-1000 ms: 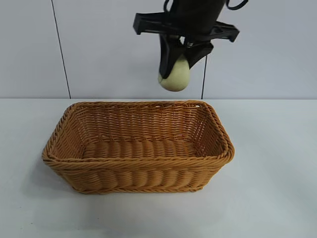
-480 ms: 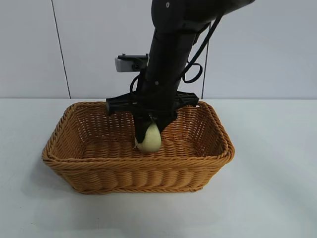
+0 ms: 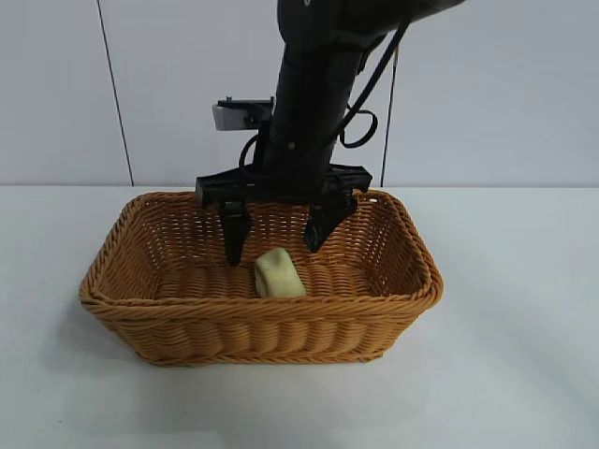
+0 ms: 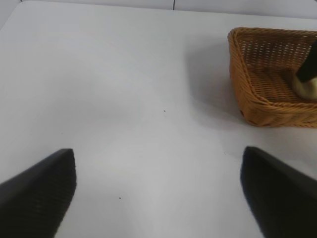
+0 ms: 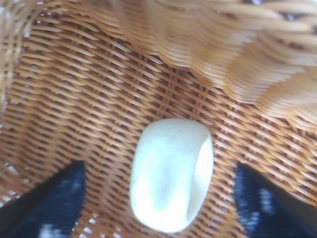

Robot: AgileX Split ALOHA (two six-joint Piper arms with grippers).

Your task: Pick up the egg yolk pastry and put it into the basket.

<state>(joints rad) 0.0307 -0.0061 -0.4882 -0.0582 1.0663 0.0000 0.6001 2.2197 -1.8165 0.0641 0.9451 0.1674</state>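
Observation:
The egg yolk pastry, a small pale yellowish puck, lies on its edge on the floor of the golden-brown wicker basket. My right gripper hangs open just above it inside the basket, one finger on each side, not touching it. In the right wrist view the pastry rests free on the weave between the spread fingers. My left gripper is open and empty over the bare table, away from the basket, with the pastry showing inside it.
The basket stands in the middle of a white table with a grey panelled wall behind. The right arm's black body rises above the basket's far rim.
The right gripper came down into the basket with the pastry, then opened and let it go. The pastry now lies on the basket floor and the gripper has lifted slightly.

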